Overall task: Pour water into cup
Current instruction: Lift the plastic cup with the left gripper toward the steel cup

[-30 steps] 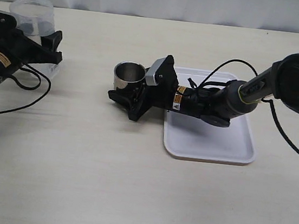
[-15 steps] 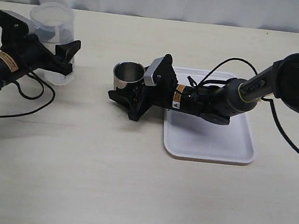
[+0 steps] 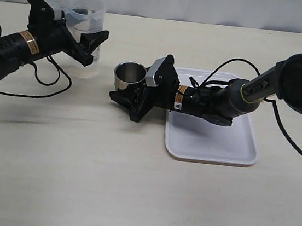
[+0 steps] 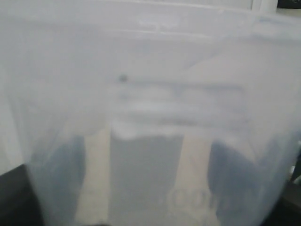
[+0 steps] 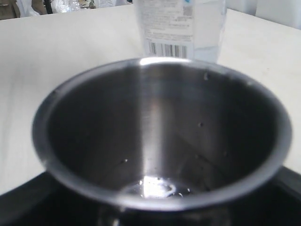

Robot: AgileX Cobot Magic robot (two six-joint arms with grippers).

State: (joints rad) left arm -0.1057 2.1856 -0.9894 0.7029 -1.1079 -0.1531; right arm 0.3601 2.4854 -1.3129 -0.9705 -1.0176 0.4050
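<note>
The steel cup (image 3: 130,73) stands on the table just left of the white tray. My right gripper (image 3: 129,90) is shut around it and lies low on the table. In the right wrist view the cup (image 5: 160,136) fills the frame, its dark inside showing a small bright glint at the bottom. My left gripper (image 3: 86,39) is shut on the translucent container (image 3: 86,12), held upright above the table to the left of the cup, with clear water (image 3: 88,26) in it. The container (image 4: 150,94) fills the left wrist view, and a dark finger (image 4: 61,183) shows through it. The container's barcode label (image 5: 181,28) shows behind the cup.
A white tray (image 3: 213,145) lies right of the cup, under my right arm. Black cables (image 3: 44,86) loop on the table by the left arm and over the tray's far edge (image 3: 228,67). A pale curtain runs behind the table.
My left gripper has lifted the container and carried it right, towards the cup. The right gripper and the cup have not moved.
</note>
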